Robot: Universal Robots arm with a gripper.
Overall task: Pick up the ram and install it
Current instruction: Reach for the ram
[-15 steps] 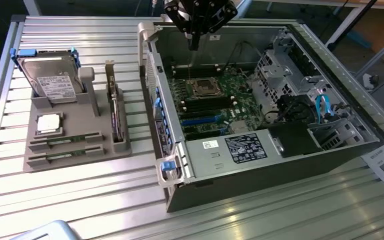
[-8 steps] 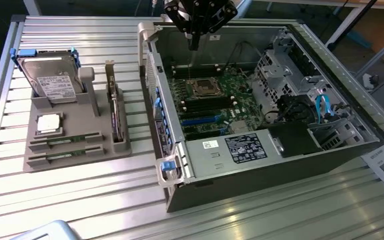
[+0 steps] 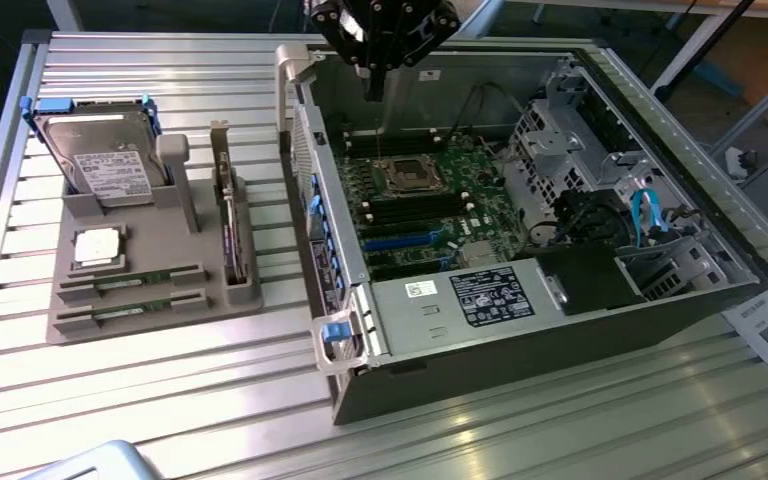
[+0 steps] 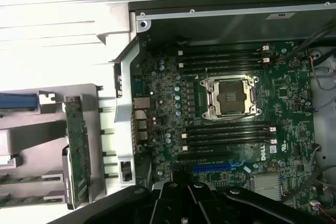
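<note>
Nearest me, at the exterior view's left, the ram lies in a front slot of the grey holder, untouched. Beyond, the open computer case shows its motherboard. Farthest, the gripper hangs over the case, well apart from the ram; jaws apart or together, I cannot tell. Risk, as I judge: crossing to the holder could clip the upright expansion card. Gripper's upper body is cropped; the memory slots look empty.

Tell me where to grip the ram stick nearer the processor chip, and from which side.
Take the ram by the middle of its exposed long edge, coming straight down: it sits sunk in a slot of the grey holder, so only that upper edge looks free.
</note>
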